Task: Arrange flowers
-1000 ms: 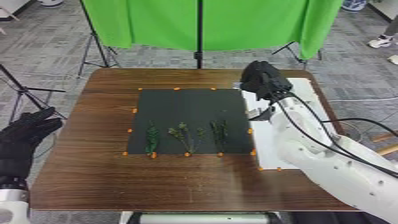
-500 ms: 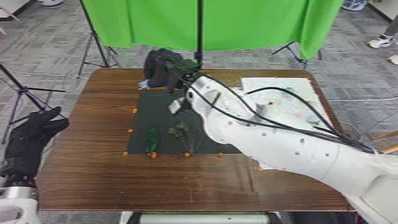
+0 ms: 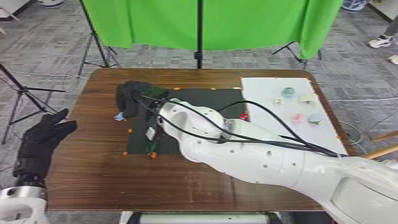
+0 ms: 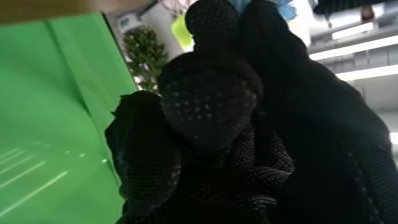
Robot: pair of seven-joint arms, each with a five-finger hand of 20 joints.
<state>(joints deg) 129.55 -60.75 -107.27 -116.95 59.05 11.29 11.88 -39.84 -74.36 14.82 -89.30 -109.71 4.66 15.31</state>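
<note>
Across the brown counter (image 3: 80,185), the right hand (image 3: 133,98) is pinching a blue flower (image 3: 119,116) left of the dark mat (image 3: 220,95), with greenery (image 3: 152,145) laid, bloom placement seemingly beginning, and pale blossoms (image 3: 315,118) waiting at right.

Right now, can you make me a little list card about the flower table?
Right hand: over the dark mat's far left corner, fingers holding something blue
Left hand: open, by the table's left edge
On the mat: green sprig, near side
White sheet: small pastel pieces
Behind the table: green curtain
</note>
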